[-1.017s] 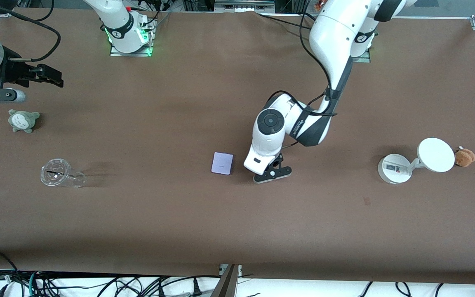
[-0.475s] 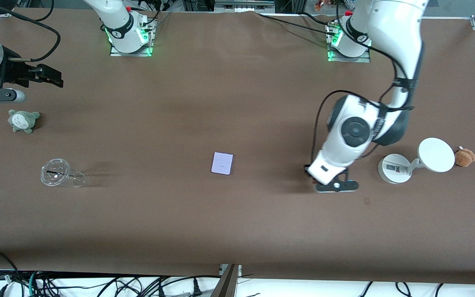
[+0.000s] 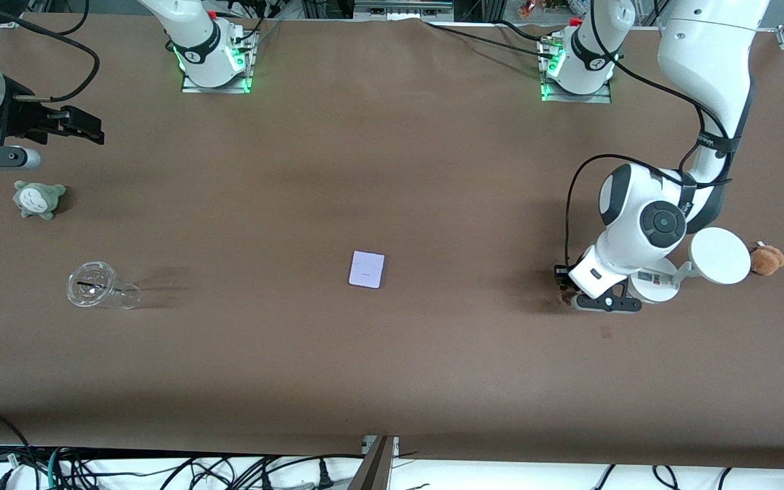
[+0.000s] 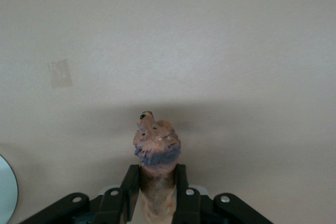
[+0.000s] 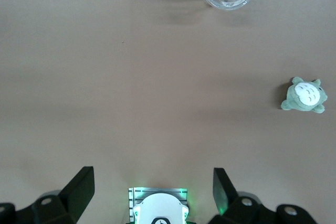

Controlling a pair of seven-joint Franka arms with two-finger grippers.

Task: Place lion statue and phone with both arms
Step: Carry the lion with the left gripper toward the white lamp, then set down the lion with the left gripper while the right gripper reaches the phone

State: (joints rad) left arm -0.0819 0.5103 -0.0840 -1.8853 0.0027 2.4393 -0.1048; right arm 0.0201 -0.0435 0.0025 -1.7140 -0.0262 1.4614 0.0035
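— Left wrist view first: what is the lion statue doing?
— It is sitting clamped between the fingers of the left gripper, its head sticking out past the fingertips, hanging over bare desk.
— And from the front view?
— The left gripper is hovering over the desk just beside the white stand's round base, toward the right arm's end from it. The statue is only peeking out as a small brown bit under the wrist.
— Where is the phone lying?
— Flat on the desk, well apart from the left gripper, toward the right arm's end.
— The right gripper?
— Waiting with its fingers spread wide, holding nothing, up over its own end of the desk. Near it, the grey-green plush and a clear cup are lying on the desk.
— Anything else?
— A brown plush is sitting beside the stand's disc.
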